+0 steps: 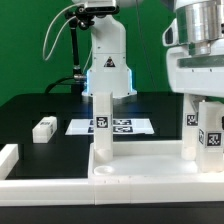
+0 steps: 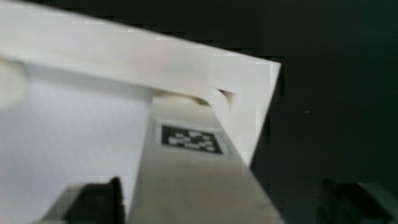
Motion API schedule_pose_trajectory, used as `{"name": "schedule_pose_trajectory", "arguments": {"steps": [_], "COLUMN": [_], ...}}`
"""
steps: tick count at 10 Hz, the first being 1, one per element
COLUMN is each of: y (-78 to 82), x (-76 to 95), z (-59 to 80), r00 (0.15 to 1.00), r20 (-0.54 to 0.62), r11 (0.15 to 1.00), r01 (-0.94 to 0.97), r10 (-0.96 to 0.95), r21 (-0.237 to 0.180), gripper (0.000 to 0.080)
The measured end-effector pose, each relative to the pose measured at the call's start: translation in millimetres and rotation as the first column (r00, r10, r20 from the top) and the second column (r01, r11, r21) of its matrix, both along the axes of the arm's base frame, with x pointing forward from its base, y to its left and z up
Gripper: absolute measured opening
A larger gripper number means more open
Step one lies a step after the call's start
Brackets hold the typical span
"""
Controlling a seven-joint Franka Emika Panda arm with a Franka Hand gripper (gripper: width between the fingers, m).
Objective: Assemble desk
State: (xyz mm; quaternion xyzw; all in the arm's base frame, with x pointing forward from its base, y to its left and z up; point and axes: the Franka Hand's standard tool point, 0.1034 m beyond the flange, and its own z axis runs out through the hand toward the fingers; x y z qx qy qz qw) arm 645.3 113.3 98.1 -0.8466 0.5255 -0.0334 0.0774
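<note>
Fingers (image 2: pixel 214 205): spread wide, straddling an upright leg (image 2: pixel 192 160), apparently not clamping.
Desk top (image 1: pixel 140 172): three legs stand upright.
Loose leg (image 1: pixel 44 128): lying on bench (image 1: pixel 30 108).
Marker board (image 1: pixel 125 126): flat behind.

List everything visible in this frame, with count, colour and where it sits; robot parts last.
desk top: one, white, raised rim, at the front of the black table.
upright legs: three, white, tagged, standing on the desk top; one near the middle, two on the exterior view's right. The wrist view shows a tagged leg at a corner of the top.
loose leg: one, white, tagged, lying on the table at the exterior view's left.
marker board: one, white with black tags, flat, behind the middle leg.
border rail: white, at the exterior view's left edge.
table: black.
arm base: white, at the back.
gripper: one, white, open, around the right leg's top.
</note>
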Motion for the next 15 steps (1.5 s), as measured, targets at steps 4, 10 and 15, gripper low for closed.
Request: {"name": "schedule_pose_trajectory", "arguments": {"steps": [4, 10, 15], "y": [6.5, 3.0, -13.5], "x": [-8.4, -1.1, -1.4], "z": [-3.0, 5.9, 4.6], "r00": [0.970, 0.641, 0.792], "r20": [0.051, -0.032, -0.055], "r11": [0.971, 0.633, 0.783], "r01": [-0.234, -0.764, -0.610], "r10": [0.237, 0.767, 0.608], "r21": [-0.054, -0.126, -0.121], "gripper": [0.0648, 0.0527, 0.0294]}}
